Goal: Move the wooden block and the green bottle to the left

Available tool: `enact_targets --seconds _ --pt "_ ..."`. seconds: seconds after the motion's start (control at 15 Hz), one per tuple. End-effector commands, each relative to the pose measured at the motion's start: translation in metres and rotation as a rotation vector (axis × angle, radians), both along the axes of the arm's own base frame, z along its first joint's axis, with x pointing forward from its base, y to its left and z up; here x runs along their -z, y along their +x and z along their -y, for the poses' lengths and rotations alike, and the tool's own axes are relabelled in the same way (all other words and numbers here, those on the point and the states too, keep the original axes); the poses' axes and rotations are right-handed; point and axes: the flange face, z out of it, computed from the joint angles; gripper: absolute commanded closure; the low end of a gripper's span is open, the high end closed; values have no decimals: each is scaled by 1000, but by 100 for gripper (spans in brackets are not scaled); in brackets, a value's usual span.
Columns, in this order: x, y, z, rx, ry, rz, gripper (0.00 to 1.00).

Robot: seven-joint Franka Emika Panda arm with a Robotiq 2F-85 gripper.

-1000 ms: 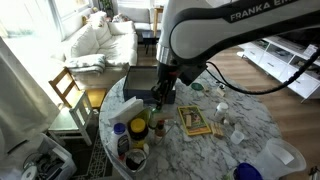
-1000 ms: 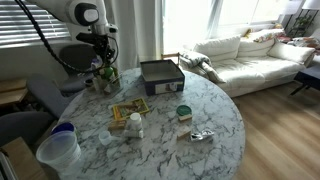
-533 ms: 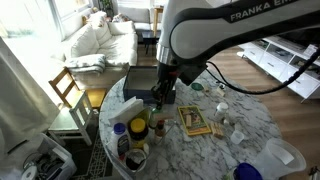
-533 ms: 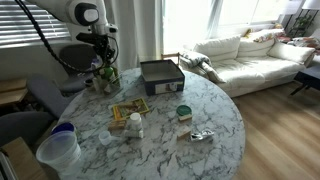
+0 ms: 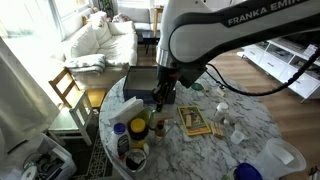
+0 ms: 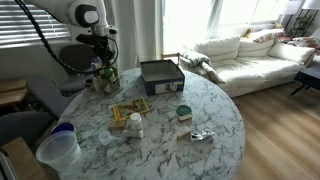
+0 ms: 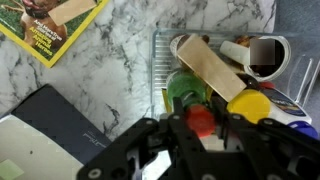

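At hand: slim green bottle with pale parts (image 7: pixel 185 92), between the fingers of my gripper (image 7: pixel 200 124).
Grip: clenched on the bottle or not, I cannot tell.
Flat patterned tan wooden block (image 7: pixel 55 22): well aside.
Next: let go of bottle, if gripped.

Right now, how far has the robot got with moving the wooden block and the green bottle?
Nothing looks finished. The wooden block lies flat on the marble table, apart from the gripper. The gripper hangs low over a crowded rack, with the green bottle between its fingers; whether it grips is unclear, and so is how far the bottle's move has got.
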Motion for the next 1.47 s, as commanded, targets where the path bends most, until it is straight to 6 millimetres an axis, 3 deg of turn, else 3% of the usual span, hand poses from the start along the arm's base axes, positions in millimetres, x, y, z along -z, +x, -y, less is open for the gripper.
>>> enact_targets --seconds 0.0,1.4 --pt "12 -4 -6 18 -11 5 92" --pt "37 -4 -35 4 -63 44 92"
